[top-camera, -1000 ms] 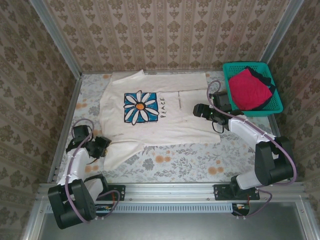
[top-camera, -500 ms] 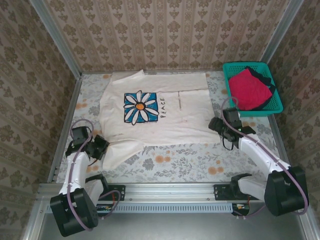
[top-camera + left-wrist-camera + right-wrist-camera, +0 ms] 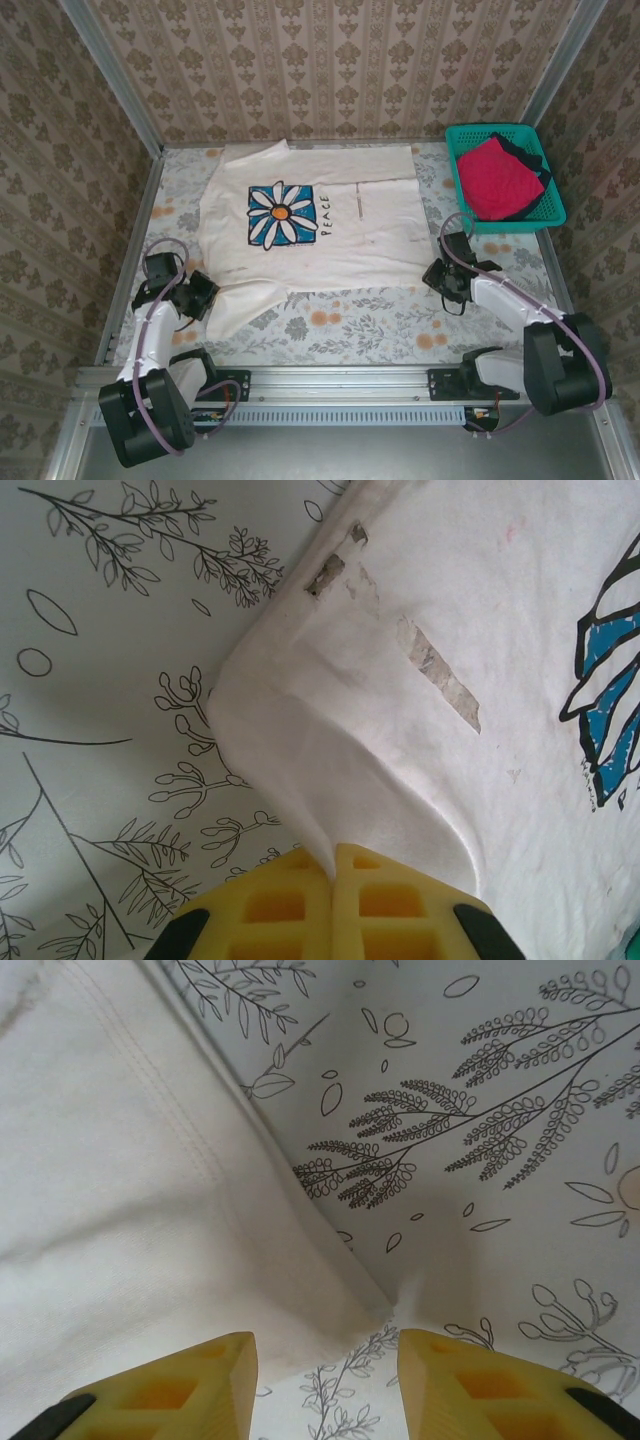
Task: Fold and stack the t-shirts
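A cream-white t-shirt (image 3: 340, 235) with a blue daisy print and "PEACE" lies spread flat on the table. My left gripper (image 3: 205, 296) sits at its near left edge. In the left wrist view this gripper (image 3: 333, 865) is shut on a raised fold of the cream cloth (image 3: 400, 730). My right gripper (image 3: 433, 275) is at the shirt's near right corner. Seen from the right wrist, the gripper (image 3: 328, 1360) is open, its yellow fingers (image 3: 210, 1380) astride the hem corner (image 3: 350, 1300) without touching it. A crimson-red t-shirt (image 3: 495, 178) lies over a dark one (image 3: 527, 152) in the basket.
The teal mesh basket (image 3: 515, 225) stands at the back right of the floral table cover (image 3: 370, 325). Metal rails (image 3: 125, 270) and patterned walls close in the left, right and back sides. Bare table cover lies between the shirt's hem and the near edge.
My right gripper drew back from the shirt's right side to its near right corner, and its jaws narrowed. My left gripper closed on the shirt's near left edge.
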Available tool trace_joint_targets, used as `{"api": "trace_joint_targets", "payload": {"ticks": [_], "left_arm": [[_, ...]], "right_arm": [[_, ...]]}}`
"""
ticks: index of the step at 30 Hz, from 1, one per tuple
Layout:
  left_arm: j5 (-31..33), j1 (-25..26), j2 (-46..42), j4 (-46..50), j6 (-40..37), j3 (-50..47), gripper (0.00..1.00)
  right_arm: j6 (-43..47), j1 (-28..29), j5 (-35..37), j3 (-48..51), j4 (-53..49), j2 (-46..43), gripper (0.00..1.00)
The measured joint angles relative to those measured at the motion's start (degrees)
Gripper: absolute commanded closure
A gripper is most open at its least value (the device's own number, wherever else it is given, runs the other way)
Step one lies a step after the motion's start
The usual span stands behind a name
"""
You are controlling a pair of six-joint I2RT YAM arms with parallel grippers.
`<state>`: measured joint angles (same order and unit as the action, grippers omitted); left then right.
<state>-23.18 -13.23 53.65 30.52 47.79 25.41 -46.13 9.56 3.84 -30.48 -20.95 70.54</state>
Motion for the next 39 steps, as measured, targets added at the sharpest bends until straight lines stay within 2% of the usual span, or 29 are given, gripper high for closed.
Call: {"api": "trace_joint_targets", "payload": {"ticks": [5,9,14,22,25,33,39], "left_arm": [[0.00,0.00,-0.83,-0.13,0.00,-0.42,1.00],[0.00,0.00,-0.90,-0.11,0.00,-0.44,1.00],[0.15,0.00,-1.86,0.81,0.00,-0.42,1.00],[2.01,0.00,-8.22,9.20,-1.14,3.10,1.00],[2.01,0.00,-8.22,10.97,-1.29,5.01,1.00],[2.01,0.02,-1.31,12.96,-5.25,15.82,1.00],[2.01,0.02,4.24,12.59,-7.13,19.74,1.00]], "right_arm": [[0.07,0.00,-0.24,-0.35,1.49,3.54,0.76],[0.92,-0.31,-0.35,-1.36,1.84,4.90,1.00],[0.94,-0.33,-0.39,-1.62,1.05,4.15,1.00],[0.94,-0.33,-0.11,-1.01,-7.02,-10.60,1.00],[0.98,-0.37,0.02,-1.18,-9.73,-13.27,1.00],[3.56,-0.85,0.13,-9.40,-12.22,-7.96,1.00],[6.25,-1.60,0.33,-15.21,-11.28,-1.79,1.00]]}}
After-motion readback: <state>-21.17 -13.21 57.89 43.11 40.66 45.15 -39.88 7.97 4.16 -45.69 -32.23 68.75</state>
